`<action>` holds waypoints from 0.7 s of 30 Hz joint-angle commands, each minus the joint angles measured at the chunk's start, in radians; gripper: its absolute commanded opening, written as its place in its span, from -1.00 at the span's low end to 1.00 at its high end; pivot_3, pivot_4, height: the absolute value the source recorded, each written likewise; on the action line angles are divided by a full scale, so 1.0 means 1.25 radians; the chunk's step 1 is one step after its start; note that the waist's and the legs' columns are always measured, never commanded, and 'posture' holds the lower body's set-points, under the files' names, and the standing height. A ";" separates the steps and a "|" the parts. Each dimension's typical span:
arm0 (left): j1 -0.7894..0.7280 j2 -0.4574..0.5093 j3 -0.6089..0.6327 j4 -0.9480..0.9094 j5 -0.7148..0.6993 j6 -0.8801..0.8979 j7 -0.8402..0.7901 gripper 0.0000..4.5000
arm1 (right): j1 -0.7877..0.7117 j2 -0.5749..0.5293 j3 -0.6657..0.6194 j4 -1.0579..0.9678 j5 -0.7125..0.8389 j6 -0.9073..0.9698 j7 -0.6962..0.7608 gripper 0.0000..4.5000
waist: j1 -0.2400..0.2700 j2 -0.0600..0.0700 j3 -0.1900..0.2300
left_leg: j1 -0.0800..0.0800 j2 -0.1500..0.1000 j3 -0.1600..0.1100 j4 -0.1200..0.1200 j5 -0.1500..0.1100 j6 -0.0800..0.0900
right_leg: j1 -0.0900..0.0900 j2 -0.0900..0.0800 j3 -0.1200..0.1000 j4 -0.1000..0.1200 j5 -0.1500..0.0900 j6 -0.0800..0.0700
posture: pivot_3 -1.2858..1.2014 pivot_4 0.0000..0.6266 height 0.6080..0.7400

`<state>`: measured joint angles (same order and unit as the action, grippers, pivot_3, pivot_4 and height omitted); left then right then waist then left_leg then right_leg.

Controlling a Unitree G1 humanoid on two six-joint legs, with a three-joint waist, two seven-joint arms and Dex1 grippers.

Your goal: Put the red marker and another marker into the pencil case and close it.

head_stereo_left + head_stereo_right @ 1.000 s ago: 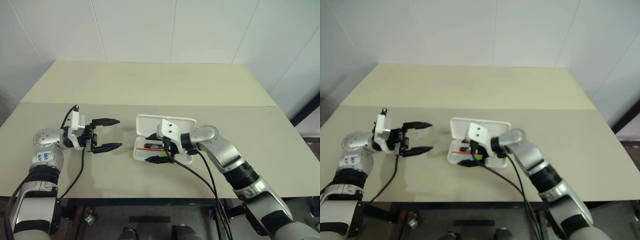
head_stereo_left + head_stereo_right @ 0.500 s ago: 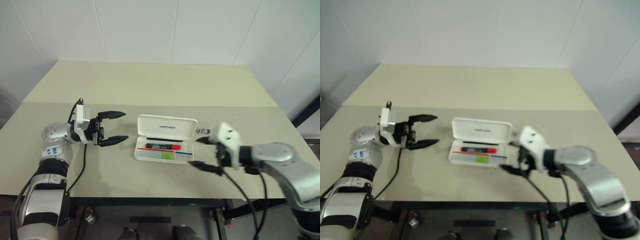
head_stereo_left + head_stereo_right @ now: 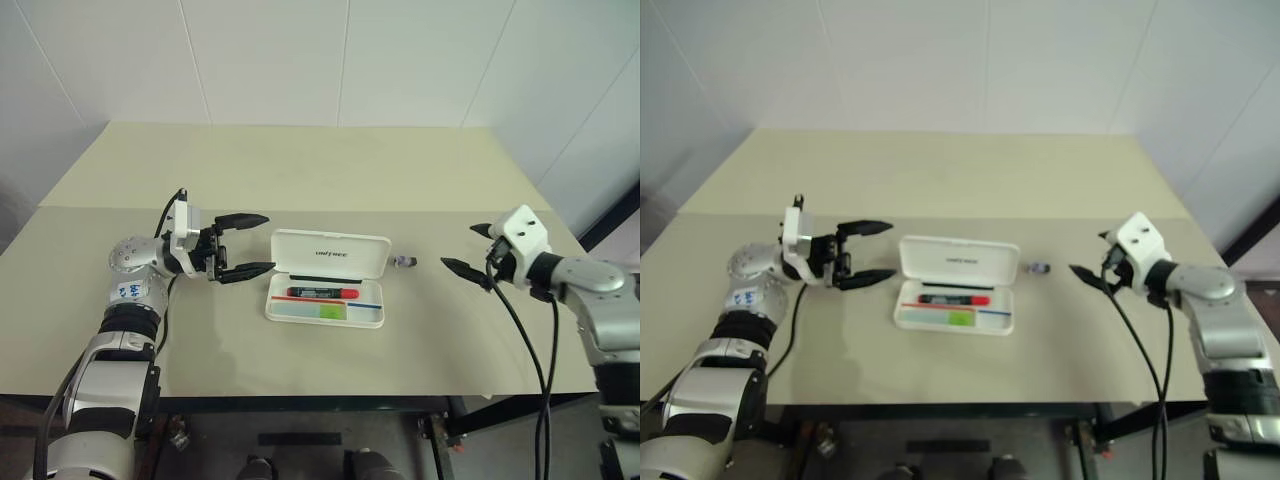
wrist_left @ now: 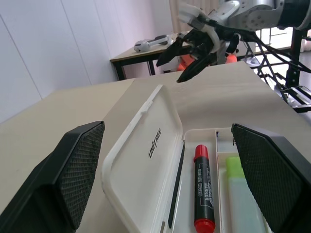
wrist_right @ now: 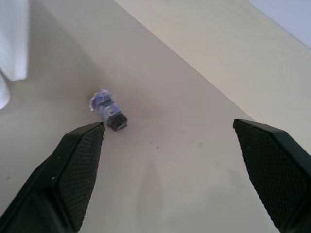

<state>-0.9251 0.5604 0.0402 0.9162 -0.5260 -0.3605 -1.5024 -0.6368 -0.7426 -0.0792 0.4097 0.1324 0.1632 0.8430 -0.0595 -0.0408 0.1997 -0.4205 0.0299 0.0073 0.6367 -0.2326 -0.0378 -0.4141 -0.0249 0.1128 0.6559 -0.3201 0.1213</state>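
The white pencil case (image 3: 330, 254) lies open mid-table, its lid tipped back. In its tray the red marker (image 3: 323, 293) lies lengthwise, and the light-green marker (image 3: 334, 312) sits beside it on the near side. My left gripper (image 3: 268, 241) is open and empty, its tips just left of the case's left end. From the left wrist I see the lid (image 4: 146, 150), the red marker (image 4: 201, 189) and the green marker (image 4: 240, 194) between my fingers. Well right of the case, my right gripper (image 3: 458, 246) is open and empty, pointing back toward it.
A tiny grey-and-dark cap-like piece (image 3: 403, 262) lies on the table just right of the lid, also in the right wrist view (image 5: 109, 110). The cream table (image 3: 300, 170) stretches back to a white wall. Black cables hang from both wrists.
My right gripper has swung away from over the case's tray to the right side of the table, uncovering both markers. My left gripper has edged right, closer to the case.
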 commanded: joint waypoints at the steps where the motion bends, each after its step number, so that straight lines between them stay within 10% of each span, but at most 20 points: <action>1: 0.007 0.016 0.017 -0.037 -0.011 -0.001 -0.090 1.00 | -0.068 0.015 0.018 0.156 -0.013 -0.106 0.057 0.99 | 0.000 0.000 0.000 | 0.000 0.000 0.000 0.000 0.000 0.000 | 0.000 0.000 0.000 0.000 0.000 0.000 | 0.03 -0.52 1.00; 21: 0.123 0.059 0.079 -0.217 -0.013 0.074 -0.054 1.00 | -0.338 0.140 0.063 0.628 -0.080 -0.202 0.186 0.99 | -0.019 0.001 0.001 | 0.000 0.000 -0.001 0.001 0.001 -0.002 | 0.000 -0.001 -0.001 0.003 0.000 0.000 | 0.03 -0.52 1.00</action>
<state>-0.7725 0.6152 0.1188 0.6847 -0.5261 -0.2748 -1.5020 -1.0313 -0.5652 0.0136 1.1823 0.0353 -0.0593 1.0992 -0.0837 -0.0395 0.2005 -0.4202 0.0304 0.0062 0.6382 -0.2314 -0.0399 -0.4141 -0.0266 0.1121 0.6599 -0.3201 0.1213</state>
